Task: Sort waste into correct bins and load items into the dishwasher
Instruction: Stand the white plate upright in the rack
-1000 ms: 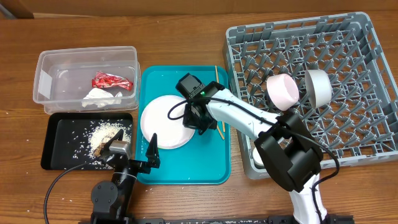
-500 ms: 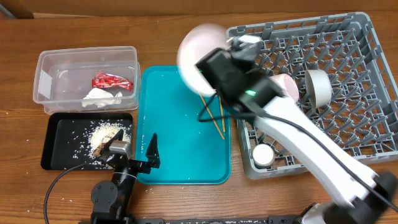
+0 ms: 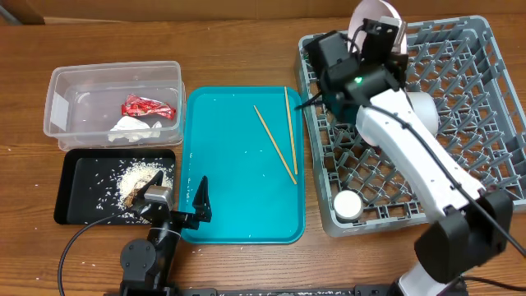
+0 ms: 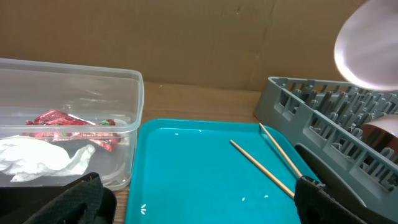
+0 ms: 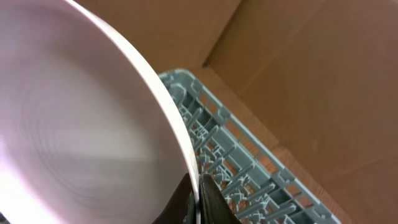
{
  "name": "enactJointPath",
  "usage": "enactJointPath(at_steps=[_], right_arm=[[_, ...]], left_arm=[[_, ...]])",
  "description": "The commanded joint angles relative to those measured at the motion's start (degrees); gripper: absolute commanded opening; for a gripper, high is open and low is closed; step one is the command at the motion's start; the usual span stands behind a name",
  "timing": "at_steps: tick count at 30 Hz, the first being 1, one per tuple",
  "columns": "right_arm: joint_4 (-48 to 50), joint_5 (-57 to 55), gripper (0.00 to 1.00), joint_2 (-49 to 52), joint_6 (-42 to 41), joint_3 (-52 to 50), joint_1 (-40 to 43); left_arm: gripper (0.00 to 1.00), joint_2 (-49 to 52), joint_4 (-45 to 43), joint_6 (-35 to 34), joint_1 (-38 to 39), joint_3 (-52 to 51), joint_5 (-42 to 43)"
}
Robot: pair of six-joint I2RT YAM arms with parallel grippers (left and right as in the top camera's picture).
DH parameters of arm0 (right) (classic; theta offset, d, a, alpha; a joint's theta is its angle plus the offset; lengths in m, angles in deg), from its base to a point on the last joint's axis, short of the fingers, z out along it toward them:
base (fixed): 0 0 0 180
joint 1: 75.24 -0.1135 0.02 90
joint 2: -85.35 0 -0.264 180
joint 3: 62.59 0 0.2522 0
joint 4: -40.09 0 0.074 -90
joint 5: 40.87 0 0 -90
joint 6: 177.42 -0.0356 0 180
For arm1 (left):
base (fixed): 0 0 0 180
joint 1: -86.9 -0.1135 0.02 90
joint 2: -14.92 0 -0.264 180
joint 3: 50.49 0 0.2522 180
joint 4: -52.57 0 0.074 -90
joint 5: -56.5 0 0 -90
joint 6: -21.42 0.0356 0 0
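Observation:
My right gripper is shut on the rim of the large white plate and holds it on edge above the far left part of the grey dish rack. In the right wrist view the fingers pinch the plate over the rack. Two chopsticks lie on the teal tray. The pale bowl and white cup are in the rack. My left gripper is open and empty above the tray's left edge. The small plate is hidden by my arm.
The clear tub holds the red wrapper and white napkin. The black tray holds rice and scraps. The left wrist view shows the tub, chopsticks and raised plate.
My right arm lifted the large white plate off the teal tray and carried it up and right over the rack's far left part. The chopsticks now lie uncovered. Left arm unmoved.

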Motion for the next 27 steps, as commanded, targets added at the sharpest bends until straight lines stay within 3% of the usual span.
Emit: enactJointPath(at_steps=[1,5,17,24,27], right_arm=[[3.1,6.3,0.04,0.8,5.7,-0.2,0.5],[6.8,11.3,0.04,1.5,7.7,-0.3,0.5],[5.2,4.6,0.04,9.7,7.7,-0.5,1.4],[7.7,3.1,0.04,4.9,7.8,1.0,1.4],[9.8,3.1,0.04,5.2,12.4,1.0,2.0]], left_arm=[[1.0,-0.5,0.2,-0.8,-0.3,-0.2,-0.6],[1.0,-0.5,0.2,-0.8,-0.3,-0.2,-0.7],[1.0,-0.5,0.2,-0.8,-0.3,-0.2,-0.6],[1.0,-0.5,0.2,-0.8,-0.3,-0.2,-0.6],[1.0,-0.5,0.2,-0.8,-0.3,-0.2,-0.6]])
